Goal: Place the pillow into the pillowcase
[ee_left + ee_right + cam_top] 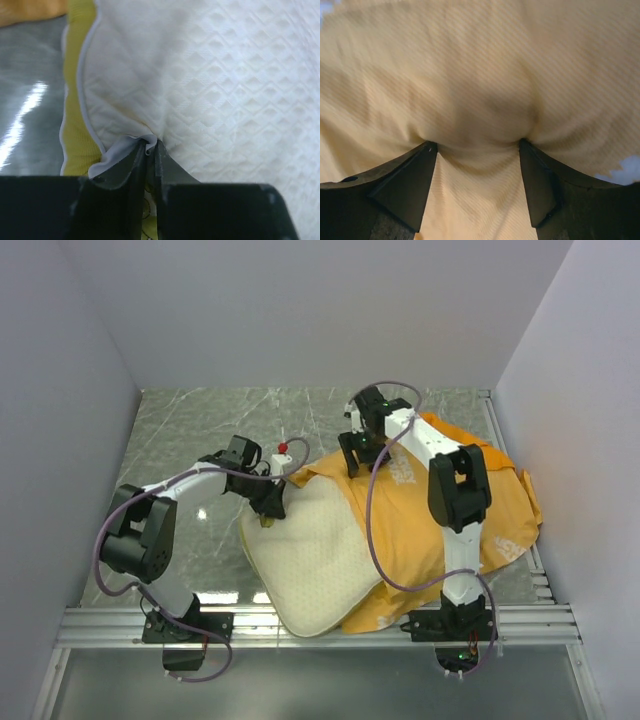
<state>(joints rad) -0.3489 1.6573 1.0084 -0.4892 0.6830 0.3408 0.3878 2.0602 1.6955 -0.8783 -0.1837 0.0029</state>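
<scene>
The left claw [150, 146] is pinched on a fold of cover fabric at the far left corner of the pillow [305, 560], beside its yellow edge band [75, 100]. The pillow lies near the centre of the counter [190, 420], with its right side on top of the orange pillowcase [500, 505]. The right claw [476, 144] is spread, its tips pressed into pillowcase cloth that bulges between them. Both items appear soft, light and limp. Grip at seams or corners, not mid-panel; thin cloth may slip free.
</scene>
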